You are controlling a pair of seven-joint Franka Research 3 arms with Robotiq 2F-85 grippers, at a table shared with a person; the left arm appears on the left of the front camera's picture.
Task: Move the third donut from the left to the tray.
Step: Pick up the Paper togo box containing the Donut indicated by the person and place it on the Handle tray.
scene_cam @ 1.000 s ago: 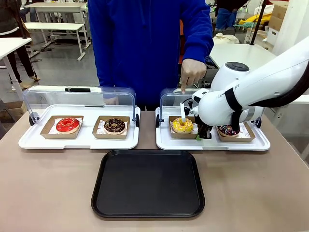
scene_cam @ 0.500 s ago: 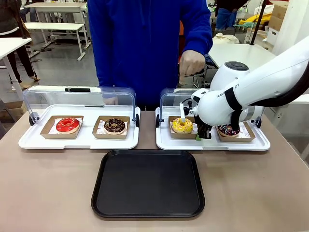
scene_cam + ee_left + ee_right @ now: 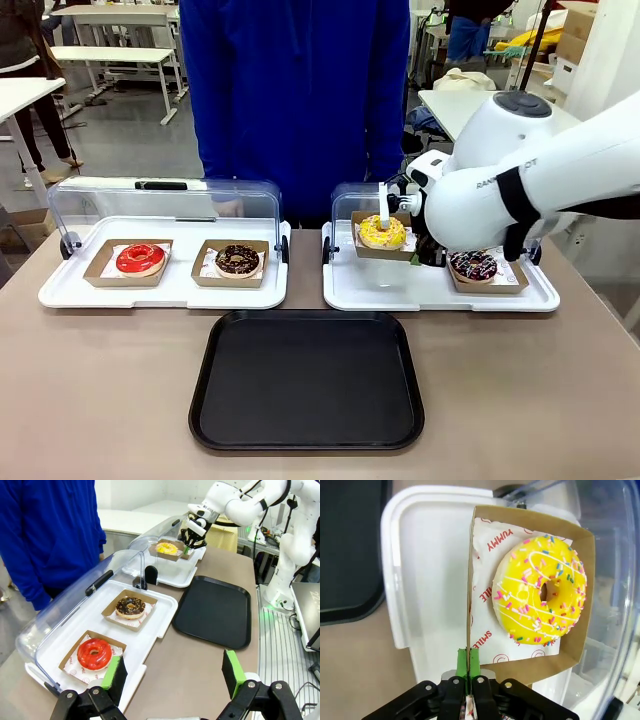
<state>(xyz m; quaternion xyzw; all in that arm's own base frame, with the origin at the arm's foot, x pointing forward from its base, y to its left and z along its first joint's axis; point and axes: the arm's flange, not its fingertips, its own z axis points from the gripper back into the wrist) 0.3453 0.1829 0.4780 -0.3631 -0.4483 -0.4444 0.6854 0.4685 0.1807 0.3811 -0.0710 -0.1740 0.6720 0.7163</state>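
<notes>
The third donut, yellow-iced with sprinkles, sits in its brown cardboard holder, which hangs a little above the right white display tray. My right gripper is shut on the holder's near wall; in the right wrist view the green pads pinch that thin cardboard edge, with the donut beyond them. The black tray lies bare at the table's near middle. In the left wrist view my left gripper stands open above the table's left end, far from the donut.
The left white display tray holds a red donut and a chocolate donut. A sprinkled chocolate donut sits right of my gripper. Clear lids stand raised behind both trays. A person in blue stands at the far side.
My right gripper has lifted the holder with the yellow donut up off the display tray. The person's hand above it has drawn back out of sight.
</notes>
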